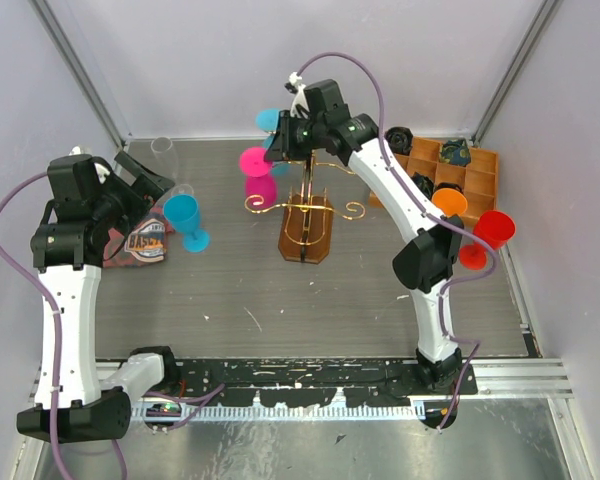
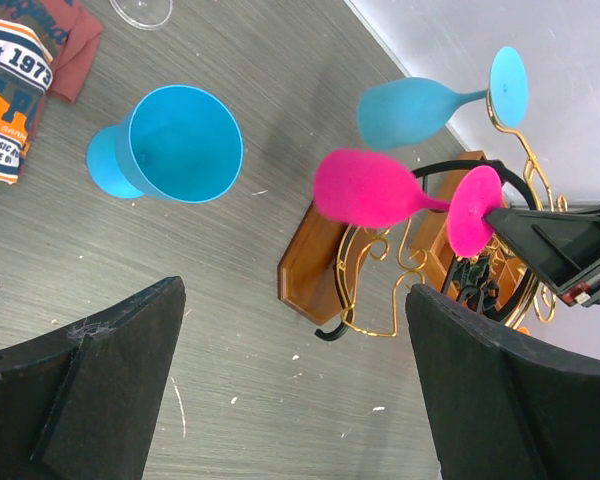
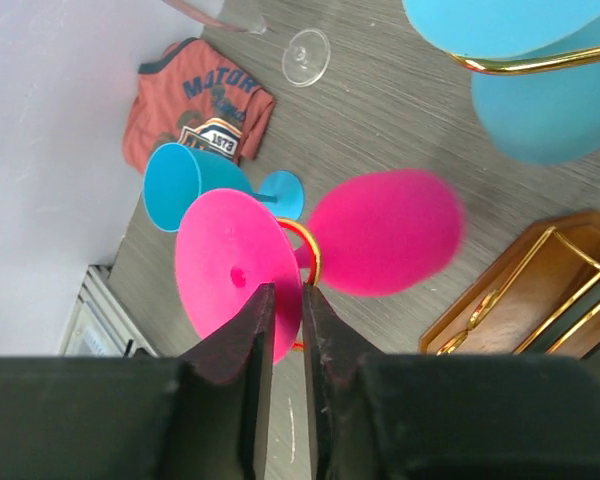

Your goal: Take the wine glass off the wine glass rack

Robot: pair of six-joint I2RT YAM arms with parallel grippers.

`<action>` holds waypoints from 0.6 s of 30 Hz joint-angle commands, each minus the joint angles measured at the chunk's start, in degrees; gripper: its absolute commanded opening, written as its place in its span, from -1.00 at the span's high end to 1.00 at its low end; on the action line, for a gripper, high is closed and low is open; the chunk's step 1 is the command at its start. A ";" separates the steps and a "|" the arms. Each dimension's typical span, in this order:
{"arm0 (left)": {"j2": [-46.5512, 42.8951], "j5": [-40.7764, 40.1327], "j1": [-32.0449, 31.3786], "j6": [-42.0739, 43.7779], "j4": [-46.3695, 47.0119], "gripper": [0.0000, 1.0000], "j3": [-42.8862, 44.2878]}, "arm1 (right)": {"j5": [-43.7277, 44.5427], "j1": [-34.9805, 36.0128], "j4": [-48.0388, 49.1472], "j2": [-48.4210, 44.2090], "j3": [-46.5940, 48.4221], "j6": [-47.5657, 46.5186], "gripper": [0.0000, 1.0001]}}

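Note:
A pink wine glass (image 1: 257, 186) hangs upside down from the gold wire wine glass rack (image 1: 306, 214), with its foot caught in a scroll arm. My right gripper (image 3: 288, 300) has its jaws drawn to a narrow slot over the rim of the pink foot (image 3: 230, 270). The pink bowl (image 3: 385, 232) hangs beyond it. The left wrist view shows the same pink wine glass (image 2: 365, 188) with the right fingers (image 2: 540, 235) at its foot. A blue glass (image 1: 270, 122) hangs higher on the rack. My left gripper (image 2: 295, 380) stands wide open over bare table, left of the rack.
A blue glass (image 1: 185, 218) stands on the table near the left gripper. A folded orange shirt (image 1: 145, 243) and a clear glass (image 1: 165, 150) are at the left. At the right are a compartmented wooden tray (image 1: 480, 175), an orange glass (image 1: 448, 203) and a red glass (image 1: 492, 230).

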 commanded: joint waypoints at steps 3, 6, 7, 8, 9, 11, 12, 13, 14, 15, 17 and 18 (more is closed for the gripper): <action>-0.38 0.72 -0.15 -0.17 0.54 -0.98 0.77 | -3.12 -0.39 2.12 -5.55 -3.64 1.56 0.92; -0.35 0.73 -0.14 -0.26 0.35 -0.97 0.82 | -3.10 -1.01 4.12 -7.52 -6.42 3.08 0.99; -0.34 0.72 -0.20 -0.26 0.34 -0.97 0.83 | -3.47 -1.27 5.04 -8.20 -7.46 3.91 0.99; -0.37 0.79 -0.18 -0.26 0.33 -0.97 0.76 | -3.86 -1.53 5.74 -8.96 -8.35 4.75 0.99; -0.37 0.80 -0.19 -0.34 0.26 -0.97 0.72 | -4.20 -1.86 6.51 -9.62 -9.25 5.58 0.98; -0.41 0.84 -0.19 -0.48 0.19 -0.98 0.66 | -4.84 -2.62 8.28 -11.20 -11.12 7.42 0.99; -0.42 0.94 -0.19 -0.56 0.18 -0.97 0.66 | -5.33 -3.11 9.49 -11.95 -12.40 8.79 0.99; -0.33 1.04 -0.12 -0.66 0.19 -0.98 0.61 | -6.22 -3.72 11.02 -12.78 -13.70 10.48 0.98; -0.27 1.10 -0.17 -0.74 0.16 -0.98 0.65 | -7.57 -4.40 12.58 -13.48 -15.19 12.27 0.98; -0.32 1.19 -0.12 -0.79 0.09 -0.97 0.70 | -8.69 -5.10 13.80 -14.10 -16.40 14.04 0.99; -0.32 1.19 -0.15 -0.79 -0.11 -0.97 0.75 | -9.35 -6.15 14.98 -14.97 -17.88 16.03 0.99; -0.35 1.15 -0.18 -0.79 -0.19 -0.97 0.78 | -8.72 -6.45 15.08 -15.63 -18.07 16.27 0.98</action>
